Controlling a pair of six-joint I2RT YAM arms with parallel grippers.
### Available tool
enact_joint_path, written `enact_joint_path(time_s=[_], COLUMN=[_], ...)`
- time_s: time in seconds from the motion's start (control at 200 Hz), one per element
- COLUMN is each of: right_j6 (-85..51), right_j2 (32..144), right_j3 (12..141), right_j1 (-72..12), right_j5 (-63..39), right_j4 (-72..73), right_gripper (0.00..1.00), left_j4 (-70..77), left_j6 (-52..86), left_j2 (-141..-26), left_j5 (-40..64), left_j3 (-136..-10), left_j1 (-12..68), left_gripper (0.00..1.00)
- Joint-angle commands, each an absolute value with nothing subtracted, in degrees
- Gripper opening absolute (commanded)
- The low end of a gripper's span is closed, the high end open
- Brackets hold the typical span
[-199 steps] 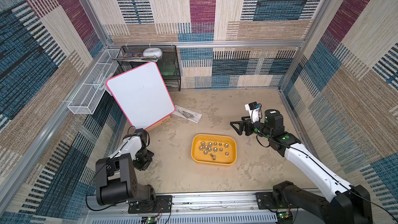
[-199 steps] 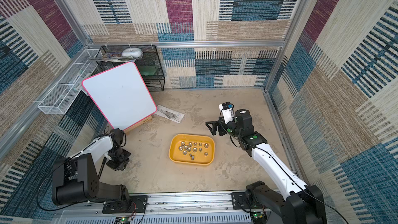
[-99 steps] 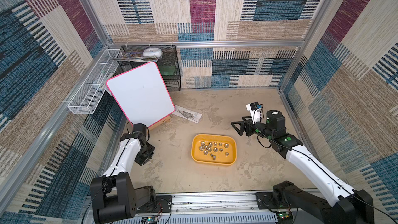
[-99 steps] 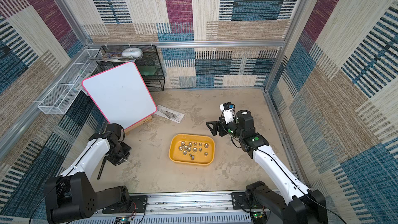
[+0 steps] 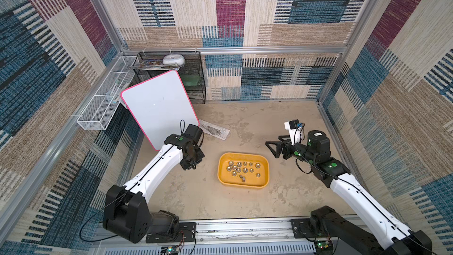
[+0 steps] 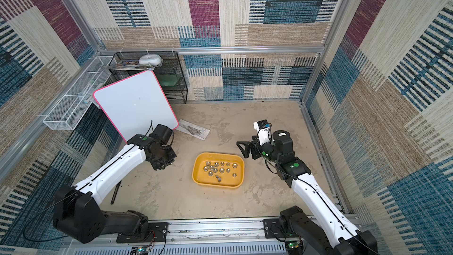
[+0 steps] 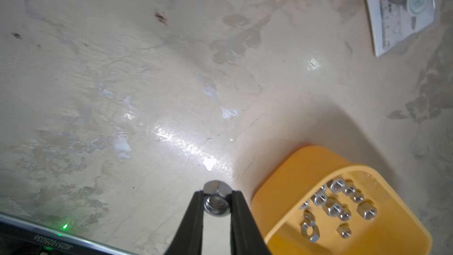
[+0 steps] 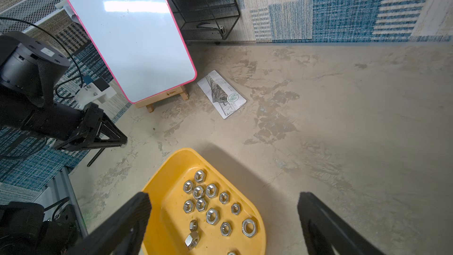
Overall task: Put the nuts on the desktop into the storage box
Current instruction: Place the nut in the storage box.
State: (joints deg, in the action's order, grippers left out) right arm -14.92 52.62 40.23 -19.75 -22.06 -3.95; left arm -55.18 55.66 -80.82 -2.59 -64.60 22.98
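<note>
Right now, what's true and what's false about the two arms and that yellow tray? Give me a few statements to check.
1. The left gripper pinches a hex nut. True.
2. The right gripper is shut on a nut. False: it is open and empty.
3. The yellow tray holds over ten nuts. True.
4. The held hex nut hangs over the yellow tray. False: it is over bare desktop, beside the tray.
</note>
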Motion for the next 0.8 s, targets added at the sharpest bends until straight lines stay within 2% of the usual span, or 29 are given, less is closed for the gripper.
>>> enact_joint_path(time_s=[0.0,0.371,0.796], right_j6=[-15.73,-18.23,-18.92], right_j2=[51.00,43.27,40.25], right_j3=[39.37,36.17,35.09], right_j1=[-19.78,-19.73,-19.78], right_j5=[-21.19,-15.98,-14.04], right_j4=[-4.99,-7.56,-8.61], right_gripper=[0.99,0.99,0.99], left_j4=[-54.71,-50.76,-50.27], left_j6=[58.37,58.27,56.93], left_j2=[-84.20,-95.84,-101.15], left_j5=[-3.11,-2.68,-1.54], left_j3=[-67.14,-71.26,-71.20], left_j1=[28.45,41.81,45.33], left_gripper=[0.22,0.23,0.24])
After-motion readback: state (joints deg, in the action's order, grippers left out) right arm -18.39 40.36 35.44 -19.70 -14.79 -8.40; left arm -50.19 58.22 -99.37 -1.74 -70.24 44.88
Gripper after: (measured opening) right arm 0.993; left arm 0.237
